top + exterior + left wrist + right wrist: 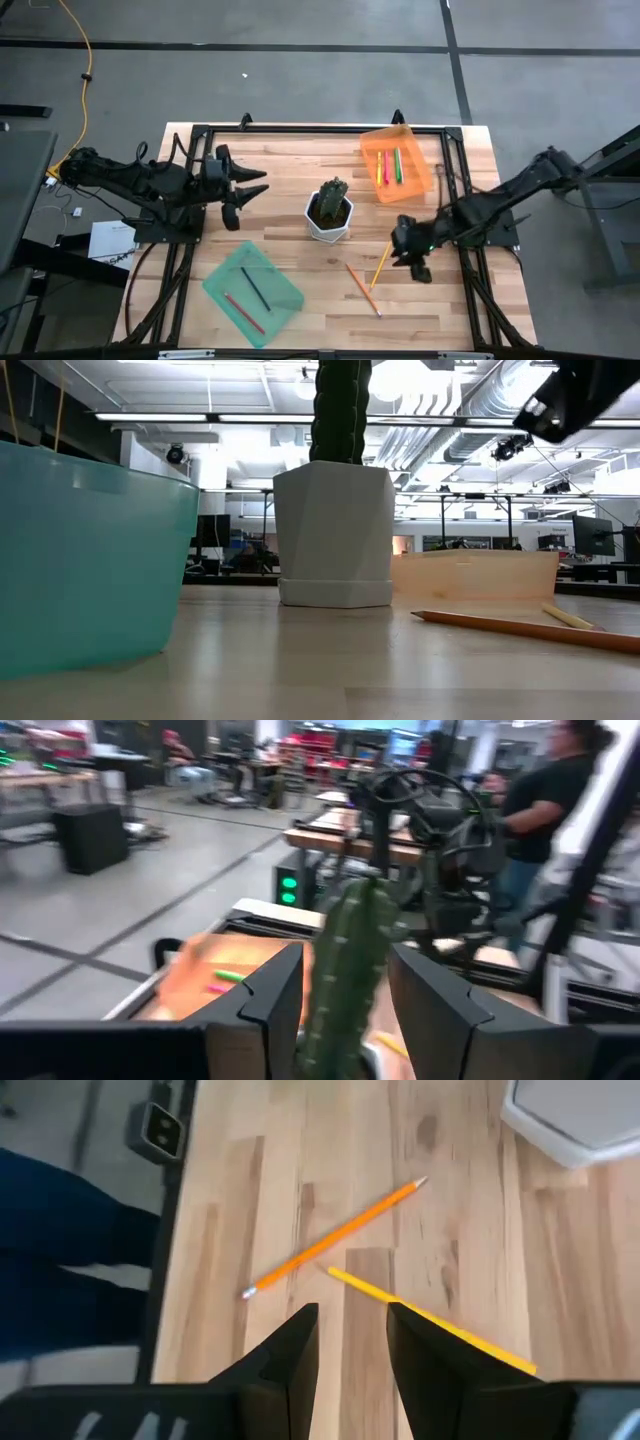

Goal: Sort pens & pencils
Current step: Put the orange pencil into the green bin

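Three pens, pink-red (379, 168), yellow (386, 166) and green (397, 164), lie in the orange tray (420, 172). A red pencil (243, 312) and a dark pencil (254, 287) lie in the teal tray (283, 296). An orange pencil (362, 290) and a yellow-orange pencil (381, 265) lie flat on the table, and both show in the right wrist view (335, 1237) (430, 1323). My right gripper (405, 258) hangs open above the yellow-orange pencil, clear of it. My left gripper (255, 192) is open and empty left of the cactus pot.
A cactus in a white pot (330, 212) stands mid-table between the arms, near the middle of the low view (335, 535). A black frame (300, 130) borders the wooden table. A person (545, 790) stands in the room beyond the table.
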Controlling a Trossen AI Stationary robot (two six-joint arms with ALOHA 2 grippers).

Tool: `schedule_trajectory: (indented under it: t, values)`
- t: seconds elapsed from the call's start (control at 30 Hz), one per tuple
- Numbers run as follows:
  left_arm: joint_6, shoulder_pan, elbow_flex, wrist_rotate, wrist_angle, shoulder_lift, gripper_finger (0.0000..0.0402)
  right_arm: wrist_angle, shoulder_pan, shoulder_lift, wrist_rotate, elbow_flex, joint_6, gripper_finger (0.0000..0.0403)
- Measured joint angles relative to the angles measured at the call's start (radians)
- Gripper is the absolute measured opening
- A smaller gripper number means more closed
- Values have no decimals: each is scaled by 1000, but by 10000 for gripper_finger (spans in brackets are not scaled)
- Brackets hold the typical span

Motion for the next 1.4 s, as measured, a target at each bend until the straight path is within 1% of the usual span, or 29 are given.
schedule_trajectory:
  t: [0.1,0.2,0.27,0.37,0.5,0.6,0.7,0.83,0.97,1.1,1.23,1.4]
  values:
    - [-12,0,0,74,-15,0,138,-65,42,119,86,122,-41,113]
    - [-34,0,0,136,-40,0,138,-208,67,234,190,259,-112,113]
    - [-45,0,0,179,-57,0,138,-299,72,302,229,330,-130,113]
    - [-62,-10,0,241,-64,0,138,-369,71,379,219,392,-104,113]
    - [-60,-86,0,236,-55,0,138,-367,71,440,126,437,20,113]
    - [-60,-163,0,191,-55,-6,138,-356,65,470,74,452,216,113]
    - [-52,-248,0,111,-56,-13,138,-307,61,486,44,452,438,113]
    - [-37,-350,0,6,-56,-17,138,-229,63,489,74,452,675,113]
    - [-37,-443,0,-90,-56,-18,138,-188,76,518,128,452,851,113]
    - [-42,-529,0,-175,-50,-15,138,-105,93,595,140,452,943,113]
    - [-44,-608,0,-235,-49,-15,138,-99,91,666,126,451,1016,113]
    - [-61,-698,0,-335,-51,-15,138,-98,91,683,127,452,1090,113]
